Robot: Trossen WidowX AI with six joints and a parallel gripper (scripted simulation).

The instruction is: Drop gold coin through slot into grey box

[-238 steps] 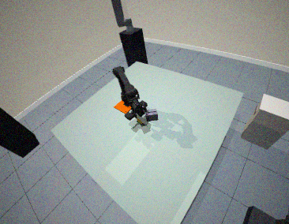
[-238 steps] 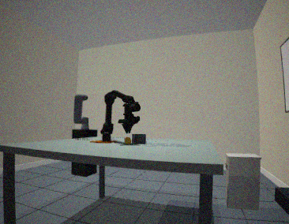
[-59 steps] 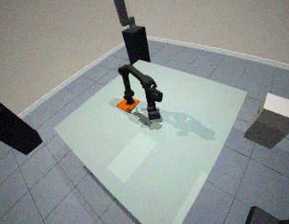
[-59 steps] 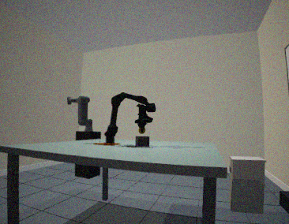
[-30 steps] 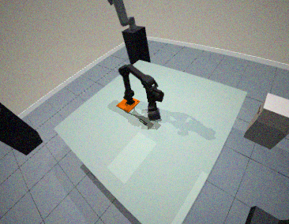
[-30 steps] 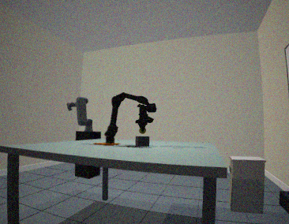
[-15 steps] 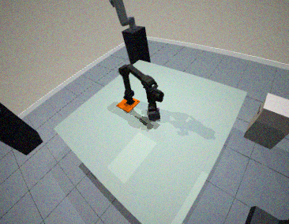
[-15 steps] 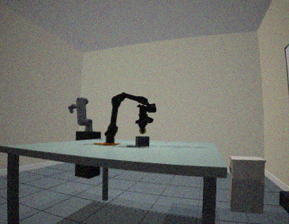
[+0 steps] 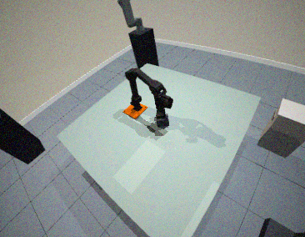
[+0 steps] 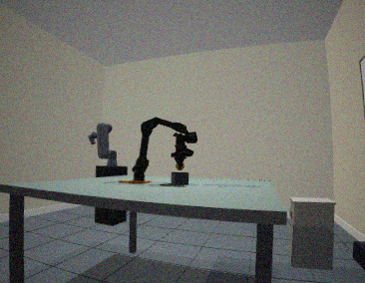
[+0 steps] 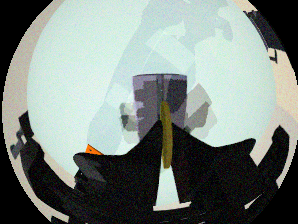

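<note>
A gold coin is held edge-on between the fingertips of my gripper, which is shut on it and points down. The closed grey box is below, with a visible gap between coin and lid in the exterior view. The slot shows as a dark line running away from the coin in the wrist view. The coin looks nearly in line with it, slightly tilted and a little to its right. The slot's near part is hidden by coin and fingers. The green holder cannot be told from the shadows.
The arm's orange base plate is on the pale table. Arm shadows cross the table around the box. A white-topped cabinet stands on the floor beyond the table.
</note>
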